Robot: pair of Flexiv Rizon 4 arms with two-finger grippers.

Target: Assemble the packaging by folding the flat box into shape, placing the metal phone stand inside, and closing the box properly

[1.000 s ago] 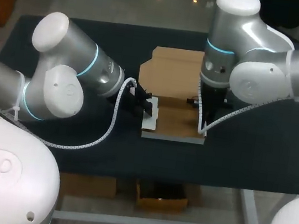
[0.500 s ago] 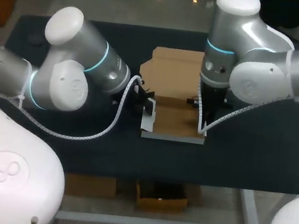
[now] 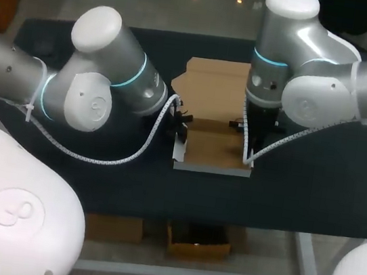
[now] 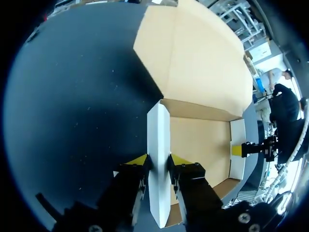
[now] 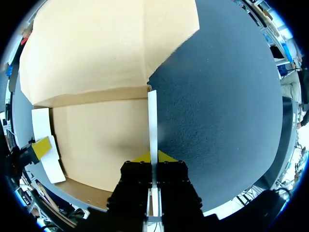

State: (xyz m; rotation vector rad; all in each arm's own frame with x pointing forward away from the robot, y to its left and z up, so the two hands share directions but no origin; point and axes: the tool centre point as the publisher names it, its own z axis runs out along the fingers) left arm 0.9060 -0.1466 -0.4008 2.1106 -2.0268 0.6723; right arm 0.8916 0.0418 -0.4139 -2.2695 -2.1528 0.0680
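The cardboard box (image 3: 215,147) lies open in the middle of the table, with its brown floor bare. Its lid panel (image 3: 211,87) lies flat behind it. My left gripper (image 3: 179,129) is at the box's left side. In the left wrist view the white left wall (image 4: 158,145) stands upright between the two yellow tips of that gripper (image 4: 158,162), which press it from both sides. My right gripper (image 3: 248,152) is shut on the thin right wall (image 5: 152,121), seen edge-on ahead of my right gripper (image 5: 153,157) in its own wrist view. No phone stand is in view.
The dark table top (image 3: 321,177) stretches out on both sides of the box. A white spiral cable (image 3: 142,147) hangs from my left arm close to the box's left corner, and another cable (image 3: 286,139) runs off my right wrist.
My left arm has swung farther over the table toward the box. The left wall has come up from a lean to upright, and the left fingers have closed in on it. The right arm kept still.
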